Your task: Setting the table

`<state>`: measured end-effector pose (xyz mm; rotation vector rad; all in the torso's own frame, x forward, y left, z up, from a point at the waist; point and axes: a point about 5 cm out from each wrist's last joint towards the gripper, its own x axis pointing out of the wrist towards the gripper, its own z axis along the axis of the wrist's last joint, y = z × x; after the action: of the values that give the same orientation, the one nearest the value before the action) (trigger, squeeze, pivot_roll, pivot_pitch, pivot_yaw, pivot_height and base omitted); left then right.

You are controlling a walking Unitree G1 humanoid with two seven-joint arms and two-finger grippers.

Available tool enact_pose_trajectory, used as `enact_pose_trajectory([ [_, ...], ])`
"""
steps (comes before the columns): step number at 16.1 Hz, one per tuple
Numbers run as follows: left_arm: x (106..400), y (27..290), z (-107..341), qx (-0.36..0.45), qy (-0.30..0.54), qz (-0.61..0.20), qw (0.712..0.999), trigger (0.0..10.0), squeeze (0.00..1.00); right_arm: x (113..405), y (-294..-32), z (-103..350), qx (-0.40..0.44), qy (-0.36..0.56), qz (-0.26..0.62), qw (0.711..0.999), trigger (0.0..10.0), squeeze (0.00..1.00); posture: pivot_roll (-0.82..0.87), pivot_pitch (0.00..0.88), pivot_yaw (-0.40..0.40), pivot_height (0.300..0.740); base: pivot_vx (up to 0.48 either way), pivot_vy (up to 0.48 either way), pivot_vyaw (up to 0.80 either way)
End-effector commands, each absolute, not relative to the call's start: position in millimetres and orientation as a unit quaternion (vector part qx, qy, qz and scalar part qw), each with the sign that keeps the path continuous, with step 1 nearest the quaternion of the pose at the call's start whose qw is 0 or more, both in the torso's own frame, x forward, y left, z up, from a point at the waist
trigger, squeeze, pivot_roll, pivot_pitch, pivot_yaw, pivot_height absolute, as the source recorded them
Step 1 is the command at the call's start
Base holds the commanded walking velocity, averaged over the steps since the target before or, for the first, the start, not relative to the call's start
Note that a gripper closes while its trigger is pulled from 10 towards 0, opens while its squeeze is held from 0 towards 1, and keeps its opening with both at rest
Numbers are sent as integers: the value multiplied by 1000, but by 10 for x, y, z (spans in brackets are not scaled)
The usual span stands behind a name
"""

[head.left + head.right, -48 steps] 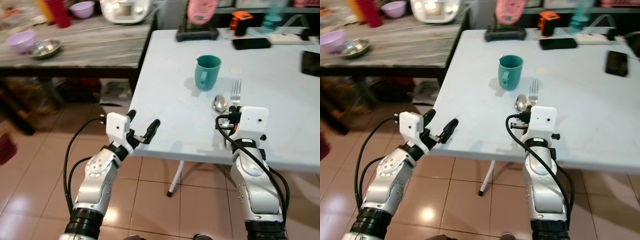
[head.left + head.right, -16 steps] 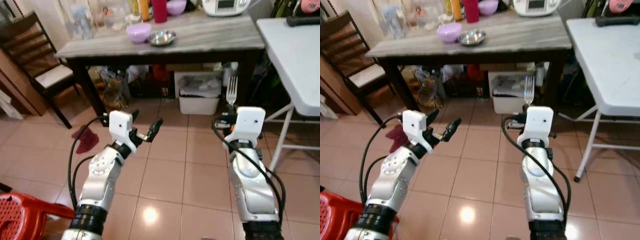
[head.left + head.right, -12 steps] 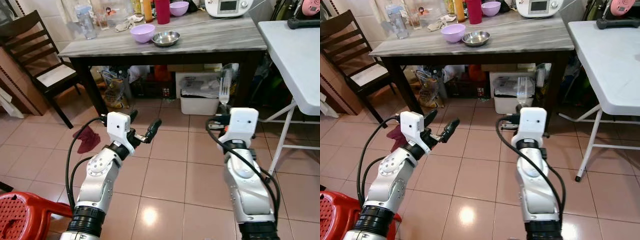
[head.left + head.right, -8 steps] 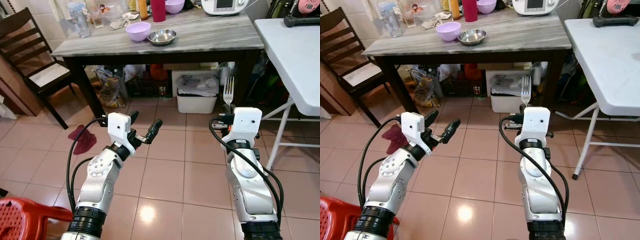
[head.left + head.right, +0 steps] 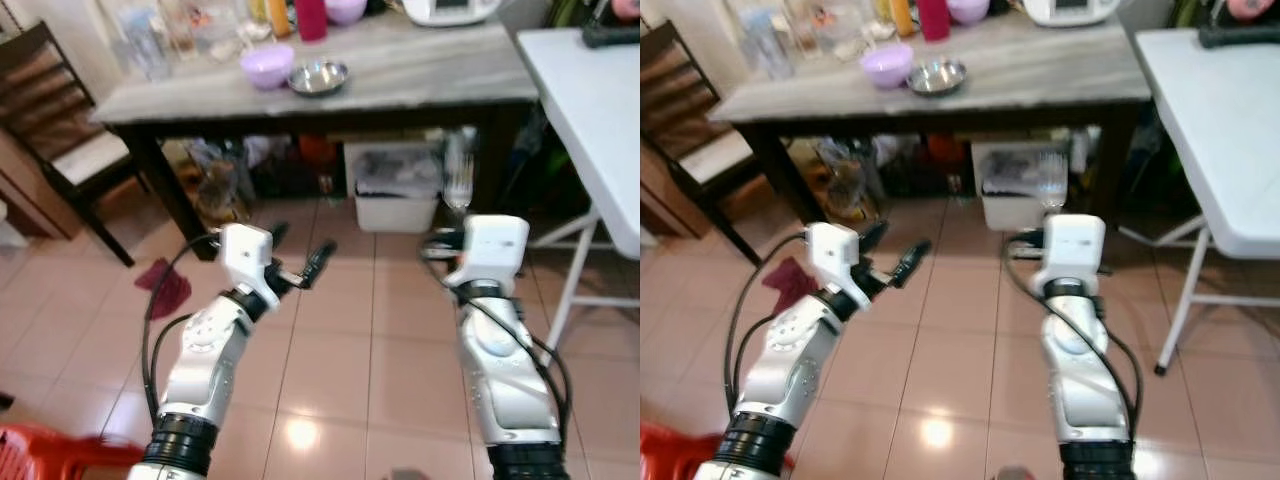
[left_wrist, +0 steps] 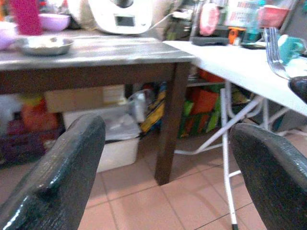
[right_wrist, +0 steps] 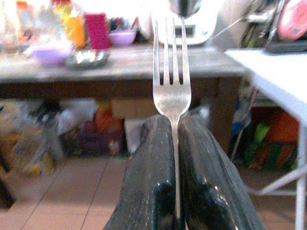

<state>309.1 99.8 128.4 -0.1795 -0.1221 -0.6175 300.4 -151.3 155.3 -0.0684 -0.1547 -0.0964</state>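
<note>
Right tool (image 7: 175, 211) clamps an upright fork (image 7: 171, 91); left tool (image 6: 168, 167) gapes, holding nothing; steel bowl's (image 5: 936, 76) contents unclear.

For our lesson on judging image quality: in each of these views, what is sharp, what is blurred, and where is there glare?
Left and right eye views: soft motion blur throughout, the fork smeared pale, a glare spot on the floor tiles. Right wrist view: fork and the right gripper pinching it crisp, the wooden table behind hazy. Left wrist view: the left gripper, fingers apart, slightly soft, background fairly clear.
</note>
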Motion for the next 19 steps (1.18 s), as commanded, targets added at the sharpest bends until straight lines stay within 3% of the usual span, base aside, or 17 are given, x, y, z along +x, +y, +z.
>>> enact_pose_trajectory([
  [1,3106,1107,1312,-76,-64,-294,951,10000,0,3009,-1400,1618,-25,-93,-32,995,10000,0,-205,69,126,740,416,0,0],
  [5,3103,1090,1310,-75,-64,-296,950,10000,0,3018,-1404,1618,-26,-92,-31,995,10000,0,-205,65,125,740,413,0,0],
  [12,3102,1066,1321,-74,-66,-301,949,10000,0,3021,-1408,1620,-24,-93,-31,995,10000,0,-205,63,123,740,416,0,514],
  [19,3098,1027,1316,-75,-65,-306,947,10000,0,3022,-1408,1603,-22,-89,-33,995,10000,0,-214,64,123,740,416,0,0],
])
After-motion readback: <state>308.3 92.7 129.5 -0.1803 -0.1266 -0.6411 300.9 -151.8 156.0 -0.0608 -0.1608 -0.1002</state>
